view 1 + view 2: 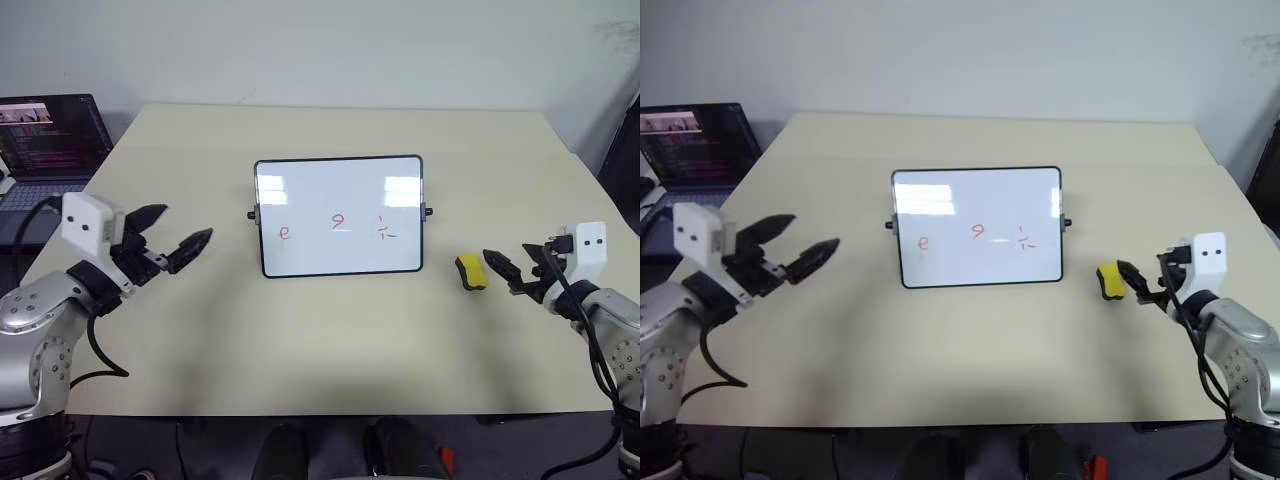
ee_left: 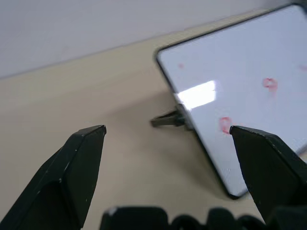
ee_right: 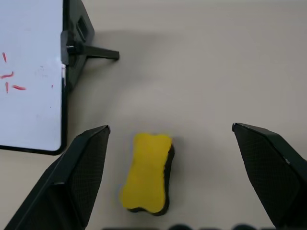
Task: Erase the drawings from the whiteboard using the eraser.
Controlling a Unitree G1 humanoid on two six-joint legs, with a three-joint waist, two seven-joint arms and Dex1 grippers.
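Observation:
The whiteboard [image 1: 338, 215] stands propped in the middle of the table, with three small red drawings [image 1: 338, 223] in a row on its lower half. The yellow eraser [image 1: 471, 271] with a dark underside lies flat on the table just right of the board. My right gripper [image 1: 512, 269] hovers open right beside the eraser, its fingers [image 3: 81, 167] spread wider than the block [image 3: 146, 171]. My left gripper [image 1: 175, 236] is open to the left of the board, pointing toward its left edge [image 2: 192, 129], with nothing between the fingers.
An open laptop [image 1: 45, 145] sits on a lower surface beyond the table's [image 1: 330, 350] left edge. A wall rises behind the table's far edge. Bare tabletop lies in front of the board and behind it.

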